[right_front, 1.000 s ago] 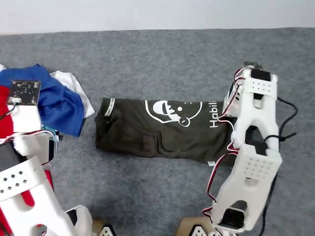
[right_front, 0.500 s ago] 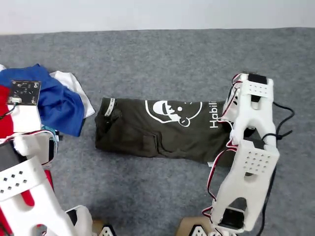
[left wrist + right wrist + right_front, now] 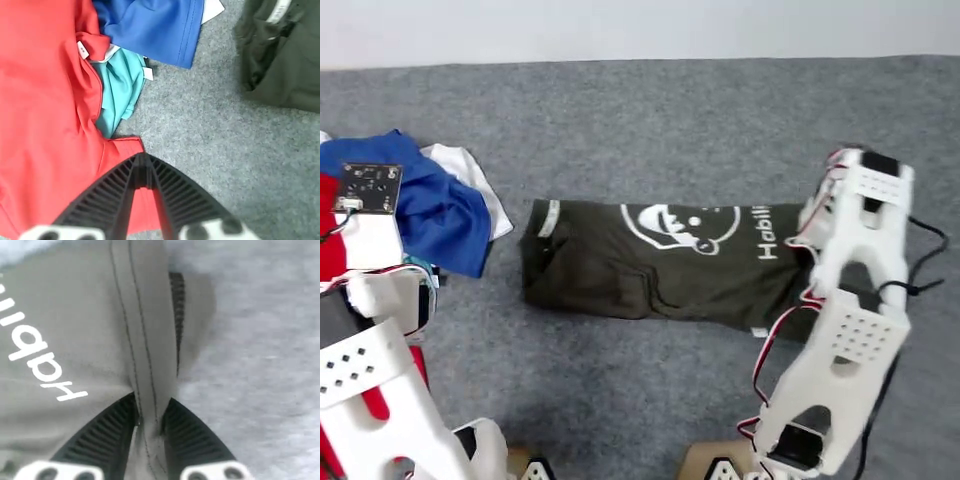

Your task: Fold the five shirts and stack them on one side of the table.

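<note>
Dark shirt (image 3: 660, 265) hem pinched between right fingers (image 3: 112, 422)

Table cover (image 3: 670, 120) looked like grey felt carpet, rough and matt. Olive shirt (image 3: 650, 275) was soft matt knit with a stitched hem and flat white print. Blue shirt (image 3: 440, 215) was smoother cloth; red shirt (image 3: 40, 100) and teal shirt (image 3: 120, 85) were matt. Right arm shell (image 3: 850, 345) was white matt plastic. Fingers (image 3: 100, 435) of right gripper (image 3: 150, 405) were black ribbed plastic.

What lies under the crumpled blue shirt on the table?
A white shirt sticks out beneath the crumpled blue shirt at its far edge, a teal shirt at its near edge. How far either reaches underneath is covered.
</note>
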Available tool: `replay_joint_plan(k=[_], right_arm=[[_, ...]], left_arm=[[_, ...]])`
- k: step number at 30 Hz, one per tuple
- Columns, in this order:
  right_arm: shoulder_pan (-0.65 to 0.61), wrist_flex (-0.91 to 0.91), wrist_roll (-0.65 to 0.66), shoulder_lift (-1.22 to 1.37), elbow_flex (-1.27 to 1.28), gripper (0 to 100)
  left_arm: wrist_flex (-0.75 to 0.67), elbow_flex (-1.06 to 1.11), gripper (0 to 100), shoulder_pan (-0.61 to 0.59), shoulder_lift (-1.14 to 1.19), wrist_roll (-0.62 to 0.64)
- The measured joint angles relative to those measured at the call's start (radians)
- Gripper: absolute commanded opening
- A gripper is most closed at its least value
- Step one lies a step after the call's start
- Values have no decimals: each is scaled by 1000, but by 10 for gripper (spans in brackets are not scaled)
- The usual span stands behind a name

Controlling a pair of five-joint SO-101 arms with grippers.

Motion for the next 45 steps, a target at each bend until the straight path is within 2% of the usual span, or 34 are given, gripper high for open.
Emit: replay_joint_plan(k=[7,12,18,23,30,39,45], right_arm=[[138,-48,147,0,0,9],[210,-58,204,0,0,9],[215,11,250,-35,0,9],[89,103,252,-150,0,9],[-176,169,218,-296,0,9],[-476,149,135,-308,0,9],[-603,72,97,-308,0,9]], left_arm=[[0,0,3,0,0,0],[0,0,3,0,0,0],[0,0,3,0,0,0],[0,0,3,0,0,0],[0,0,3,0,0,0],[0,0,3,0,0,0],[0,26,3,0,-8,0]])
